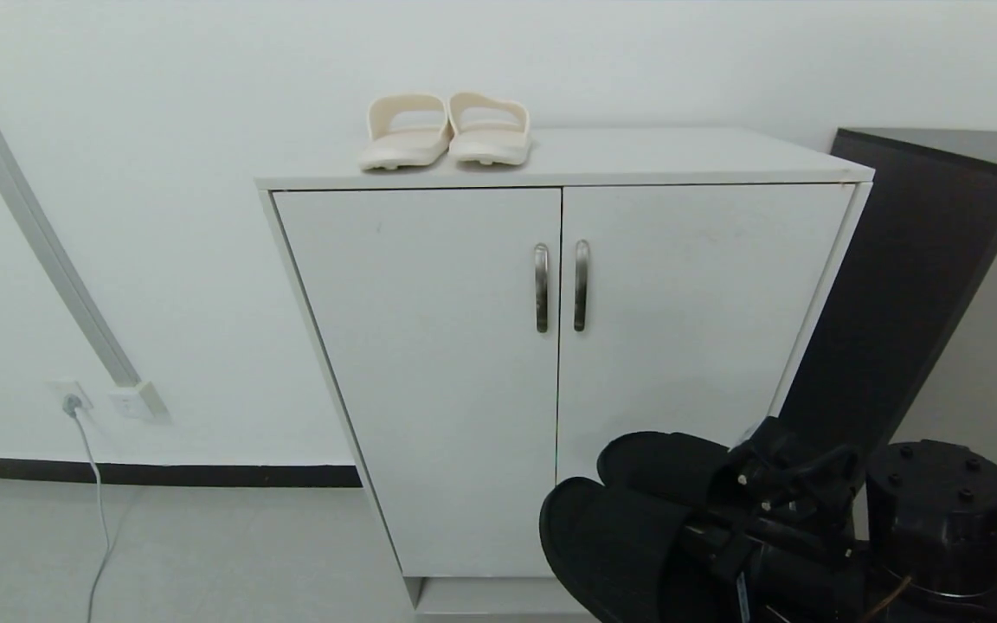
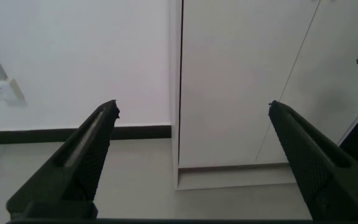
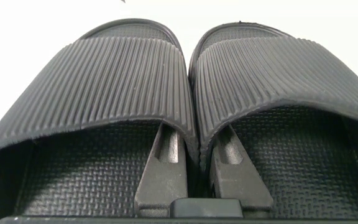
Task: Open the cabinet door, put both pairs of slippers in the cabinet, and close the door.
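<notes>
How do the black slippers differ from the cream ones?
The black slippers are dark with ribbed straps; the cream slippers are pale and smooth. The black slippers are held by the right gripper low before the cabinet; the cream slippers rest on its top. Both are open-toed slides, paired side by side.

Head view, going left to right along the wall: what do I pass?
Wall socket → beige slippers → left door handle → right door handle → dark cabinet.
</notes>
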